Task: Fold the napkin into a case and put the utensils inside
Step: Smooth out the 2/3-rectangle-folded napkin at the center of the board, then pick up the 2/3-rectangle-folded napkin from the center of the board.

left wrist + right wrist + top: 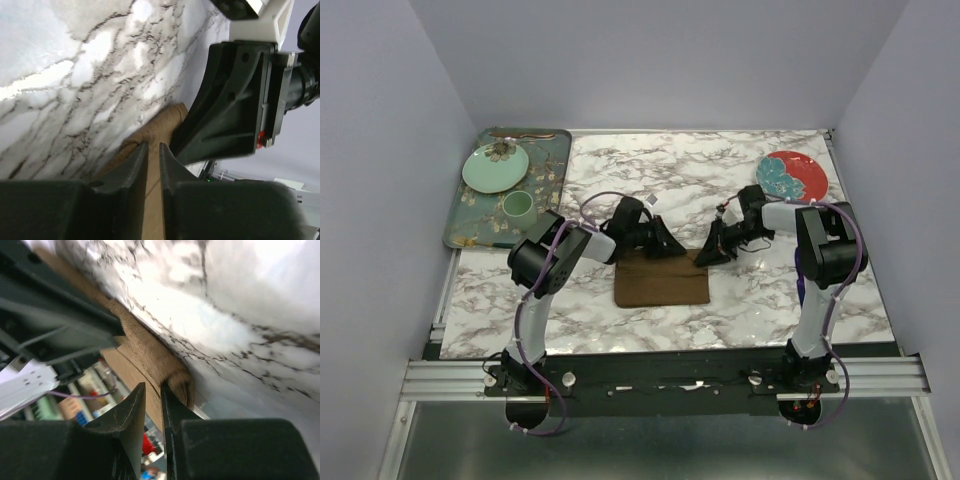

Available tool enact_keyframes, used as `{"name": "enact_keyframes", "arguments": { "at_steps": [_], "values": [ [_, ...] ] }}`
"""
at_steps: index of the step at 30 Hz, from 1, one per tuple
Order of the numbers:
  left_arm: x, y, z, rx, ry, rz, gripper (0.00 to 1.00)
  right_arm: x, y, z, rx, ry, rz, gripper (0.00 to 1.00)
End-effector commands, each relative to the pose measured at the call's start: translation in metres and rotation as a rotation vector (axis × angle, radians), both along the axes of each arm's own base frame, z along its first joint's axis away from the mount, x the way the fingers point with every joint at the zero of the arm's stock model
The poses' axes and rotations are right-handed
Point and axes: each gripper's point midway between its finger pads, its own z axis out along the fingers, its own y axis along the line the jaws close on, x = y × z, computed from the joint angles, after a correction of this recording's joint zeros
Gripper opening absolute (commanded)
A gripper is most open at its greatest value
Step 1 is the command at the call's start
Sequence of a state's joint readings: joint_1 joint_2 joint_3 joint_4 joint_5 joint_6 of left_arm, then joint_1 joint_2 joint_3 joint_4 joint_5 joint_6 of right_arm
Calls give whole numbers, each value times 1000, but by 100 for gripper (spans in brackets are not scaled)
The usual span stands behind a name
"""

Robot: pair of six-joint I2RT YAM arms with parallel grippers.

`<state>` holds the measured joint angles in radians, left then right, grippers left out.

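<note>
Marble table (620,170) w/ brown napkin (662,283) centre-near — left gripper (152,147) & right gripper (152,386) both narrow, pinching its far edge (grip looks thin) — lift level, draw nearward together, edges aligned.

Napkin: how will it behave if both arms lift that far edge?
Likely floppy: the napkin edge curls into a soft roll at the left gripper and right gripper. Probably light, since it lies thin and flat. The matte weave suggests it won't slip easily.
</note>
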<state>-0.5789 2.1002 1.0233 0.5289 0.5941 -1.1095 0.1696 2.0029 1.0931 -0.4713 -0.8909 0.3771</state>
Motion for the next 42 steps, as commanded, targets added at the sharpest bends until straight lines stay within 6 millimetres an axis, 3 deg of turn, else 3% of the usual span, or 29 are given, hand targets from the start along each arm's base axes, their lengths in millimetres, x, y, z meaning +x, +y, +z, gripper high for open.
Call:
{"name": "enact_keyframes", "arguments": {
  "at_steps": [1, 4, 10, 13, 17, 20, 21, 24, 25, 26, 29, 31, 34, 35, 38, 40, 42],
  "values": [
    [2, 22, 42, 21, -112, -5, 31, 16, -43, -38, -322, -85, 63, 27],
    [-7, 40, 56, 52, -171, -52, 32, 23, -41, -33, -335, -148, 140, 27],
    [-46, 54, 40, 60, -126, -190, 24, 12, -34, -28, -305, -140, 178, 27],
    [-55, 60, 18, 77, -54, -190, 21, -2, -36, -32, -305, -103, 177, 27],
    [-60, 84, -33, 163, 75, -168, 18, -16, -37, -34, -304, -74, 176, 28],
    [-50, 106, -57, 203, 115, -134, 19, -25, -39, -34, -307, -59, 176, 28],
    [-47, 109, -57, 199, 107, -138, 19, -27, -40, -35, -312, -55, 174, 28],
    [-41, 103, -34, 129, 14, -218, 24, -33, -42, -38, -320, -48, 176, 28],
    [-40, 100, -23, 104, -17, -235, 26, -33, -43, -39, -321, -49, 176, 28],
    [-42, 93, 1, 47, -69, -271, 28, -33, -43, -39, -324, -51, 176, 28],
    [-49, 88, 34, -15, -141, -314, 29, -31, -42, -39, -320, -57, 169, 28],
    [-54, 89, 37, -23, -133, -317, 29, -29, -42, -39, -321, -61, 167, 28],
    [-63, 97, 11, 30, -82, -292, 28, -28, -43, -39, -326, -69, 167, 28],
    [-69, 102, -7, 60, -39, -281, 27, -28, -44, -40, -334, -72, 172, 28],
    [-65, 110, -29, 119, 4, -246, 27, -31, -45, -40, -337, -77, 182, 28],
    [-60, 110, -21, 140, -58, -249, 29, -32, -45, -40, -341, -81, 185, 28],
    [-53, 110, 9, 169, -223, -289, 35, -31, -46, -40, -346, -89, 191, 28]
  ]
}}
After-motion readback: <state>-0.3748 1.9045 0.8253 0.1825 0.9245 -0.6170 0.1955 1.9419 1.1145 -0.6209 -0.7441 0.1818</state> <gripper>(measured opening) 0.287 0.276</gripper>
